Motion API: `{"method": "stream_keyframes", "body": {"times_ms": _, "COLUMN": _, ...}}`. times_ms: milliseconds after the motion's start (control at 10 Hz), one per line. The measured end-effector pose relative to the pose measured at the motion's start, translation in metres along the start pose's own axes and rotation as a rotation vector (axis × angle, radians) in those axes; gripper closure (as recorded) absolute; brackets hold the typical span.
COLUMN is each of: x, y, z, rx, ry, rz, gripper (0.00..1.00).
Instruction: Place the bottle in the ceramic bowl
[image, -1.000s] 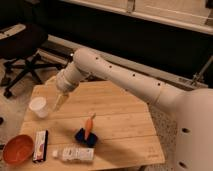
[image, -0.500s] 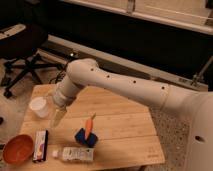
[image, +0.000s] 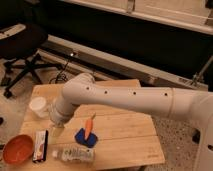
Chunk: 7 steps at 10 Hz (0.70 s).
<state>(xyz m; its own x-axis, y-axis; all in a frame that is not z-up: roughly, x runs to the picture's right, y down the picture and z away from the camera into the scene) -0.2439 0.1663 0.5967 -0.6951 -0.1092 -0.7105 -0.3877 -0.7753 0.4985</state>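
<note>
Lying on its side near the front edge of the worktop (image: 125, 137), the bottle (image: 74, 153) points its white cap to 9 o'clock. Nothing holds it. Just beside it at 9 o'clock is a flat black-and-white box (image: 40, 145). Past the box, the same way, sits the ceramic bowl (image: 18, 149), with nothing in it. At 1 o'clock from the bottle is a small blue holder (image: 85, 139) with an orange thing (image: 89, 126) sticking up.

The gripper (image: 57, 130) hangs at 11 o'clock from the bottle, near it but not touching. Its jaws are open wide and have hold of nothing. A moment ago the gripper was up by the white cup (image: 37, 106); now it has come down toward the bottle. I think the grab comes next. The bottle has not moved, so the trip over the box to the bowl is not yet done.
</note>
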Motion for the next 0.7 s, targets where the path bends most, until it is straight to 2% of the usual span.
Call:
{"method": "stream_keyframes", "body": {"times_ms": 300, "x": -0.011, "y": -0.027, "z": 0.016, "rx": 0.037, "ry": -0.049, "rz": 0.030, "gripper": 0.20}}
{"method": "stream_keyframes", "body": {"times_ms": 700, "x": -0.037, "y": -0.037, "z": 0.031, "rx": 0.055, "ry": -0.116, "rz": 0.066, "gripper": 0.20}}
